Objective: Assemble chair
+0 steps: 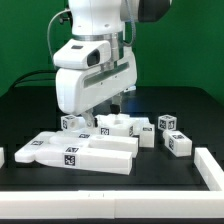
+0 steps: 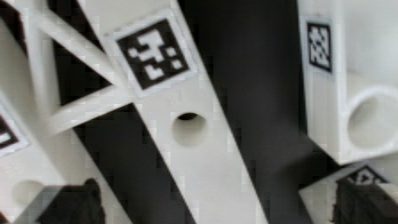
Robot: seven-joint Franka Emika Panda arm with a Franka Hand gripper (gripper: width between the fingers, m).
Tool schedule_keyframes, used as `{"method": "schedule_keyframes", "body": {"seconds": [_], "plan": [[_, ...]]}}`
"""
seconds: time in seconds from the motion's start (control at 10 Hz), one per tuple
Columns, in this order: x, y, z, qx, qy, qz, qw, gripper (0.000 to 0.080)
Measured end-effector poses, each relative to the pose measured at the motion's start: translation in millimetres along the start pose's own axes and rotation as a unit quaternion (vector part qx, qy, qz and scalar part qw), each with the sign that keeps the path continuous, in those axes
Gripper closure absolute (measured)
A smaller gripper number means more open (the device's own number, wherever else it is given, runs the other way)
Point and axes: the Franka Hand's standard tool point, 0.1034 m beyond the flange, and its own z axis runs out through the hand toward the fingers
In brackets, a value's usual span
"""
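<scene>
The chair lies as loose white parts with black-and-white tags on the black table. In the wrist view a long white bar (image 2: 192, 130) with a tag and a round hole runs between my fingers. My gripper (image 2: 214, 200) is open, with one dark fingertip (image 2: 63, 200) on each side of the bar and not touching it. A blocky white piece (image 2: 350, 90) with a tag lies beside the bar. A panel with triangular cut-outs (image 2: 45, 85) lies on the bar's other side. In the exterior view the gripper (image 1: 92, 118) hangs low over the flat panels (image 1: 80, 150).
Two small tagged blocks (image 1: 165, 125) (image 1: 178, 143) lie toward the exterior view's right. A raised white border (image 1: 210, 168) runs along the table's right and front edge. The bulky white arm (image 1: 95, 60) fills the space above the parts.
</scene>
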Motion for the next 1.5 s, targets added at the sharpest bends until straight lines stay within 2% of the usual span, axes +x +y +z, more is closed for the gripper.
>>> {"method": "schedule_keyframes", "body": {"seconds": [0.1, 0.2, 0.3, 0.4, 0.6, 0.8, 0.9, 1.0, 1.1, 1.2, 1.3, 1.5], "plan": [[-0.4, 0.0, 0.4, 0.000, 0.000, -0.015, 1.000, 0.0151], [-0.8, 1.0, 2.4, -0.005, 0.001, -0.018, 1.000, 0.0151], [-4.2, -0.1, 12.6, -0.026, 0.003, -0.048, 0.999, 0.0151], [-6.5, -0.7, 19.0, -0.039, 0.005, -0.059, 0.997, 0.0151], [-8.5, -0.1, 32.5, -0.045, 0.006, -0.062, 0.997, 0.0151], [-12.2, 3.0, 37.8, -0.043, 0.005, -0.057, 0.997, 0.0151], [-13.3, 9.3, 42.6, -0.042, 0.005, -0.053, 0.998, 0.0151], [-11.8, 16.6, 42.2, -0.047, 0.007, -0.051, 0.998, 0.0151], [-12.5, 16.8, 41.7, -0.041, 0.005, -0.050, 0.998, 0.0151], [-12.5, 17.1, 41.8, -0.042, 0.006, -0.048, 0.998, 0.0243], [-12.8, 17.1, 42.0, -0.042, 0.005, -0.047, 0.998, 0.0243], [-12.9, 17.0, 42.0, -0.042, 0.005, -0.046, 0.998, 0.0513]]}}
